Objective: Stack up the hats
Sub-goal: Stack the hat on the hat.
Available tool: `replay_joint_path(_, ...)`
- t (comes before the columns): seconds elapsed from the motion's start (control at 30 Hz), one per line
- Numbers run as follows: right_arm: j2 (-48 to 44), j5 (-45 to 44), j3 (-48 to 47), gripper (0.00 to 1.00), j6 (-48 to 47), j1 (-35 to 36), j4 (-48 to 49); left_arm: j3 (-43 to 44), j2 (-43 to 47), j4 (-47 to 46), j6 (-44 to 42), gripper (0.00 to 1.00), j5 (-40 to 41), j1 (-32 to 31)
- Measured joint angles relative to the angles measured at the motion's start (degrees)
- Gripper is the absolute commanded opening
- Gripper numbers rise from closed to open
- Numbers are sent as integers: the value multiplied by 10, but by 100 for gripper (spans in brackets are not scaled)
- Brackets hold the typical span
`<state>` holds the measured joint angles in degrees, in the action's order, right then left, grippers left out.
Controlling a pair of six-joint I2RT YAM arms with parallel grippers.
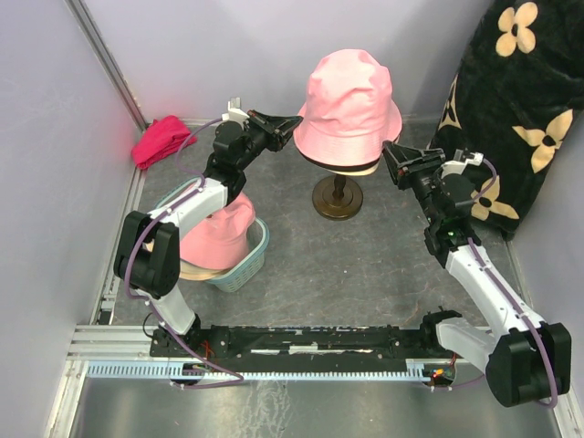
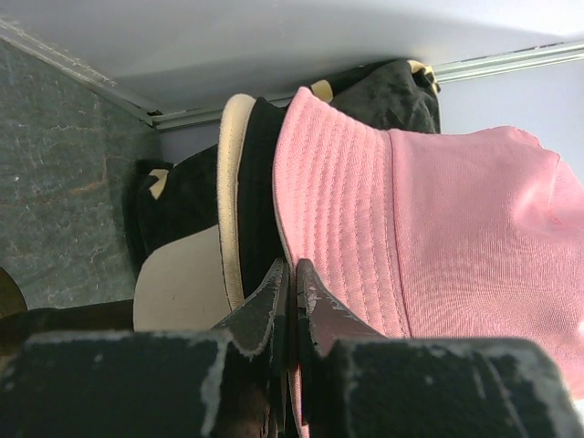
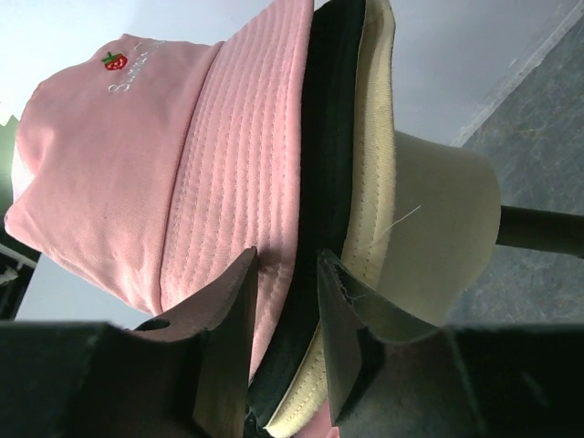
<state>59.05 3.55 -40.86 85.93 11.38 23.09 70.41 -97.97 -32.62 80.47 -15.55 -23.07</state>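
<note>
Left gripper (image 2: 292, 297): clamped together on the brim of the pink hat (image 2: 456, 237). Right gripper (image 3: 286, 301): jaws apart, straddling the pink brim and the black hat (image 3: 324, 137) edge.
Location: stack, with beige hat (image 3: 374, 182), on mannequin head (image 3: 447, 228), mid-table toward the far edge.
Risk: right jaws may catch the lower brims too; an uneven pull could tip the stand (image 1: 337, 196).

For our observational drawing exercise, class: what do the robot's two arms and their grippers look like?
The left arm and right arm match: white tubular links between chunky black joint housings, with a lilac cable looping along each. The left gripper and right gripper are black, with tapered wedge fingers whose edges are scuffed pale.
</note>
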Motion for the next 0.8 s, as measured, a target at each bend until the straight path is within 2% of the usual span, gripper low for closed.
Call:
replay_joint_path(0.2,4,-15,29,36,13,3,70,3,0,7,-5,3,0,-1)
replay_joint_path(0.43,4,-29,40,43,19,3,115,4,0,10,-10,3,0,-2)
replay_joint_path(0.57,5,-35,40,43,23,3,137,4,0,12,-12,3,0,-2)
replay_joint_path(0.7,11,-36,40,32,24,3,146,4,0,14,-15,3,0,-2)
replay_joint_path(0.8,23,-36,40,8,28,3,155,4,0,18,-16,3,0,-2)
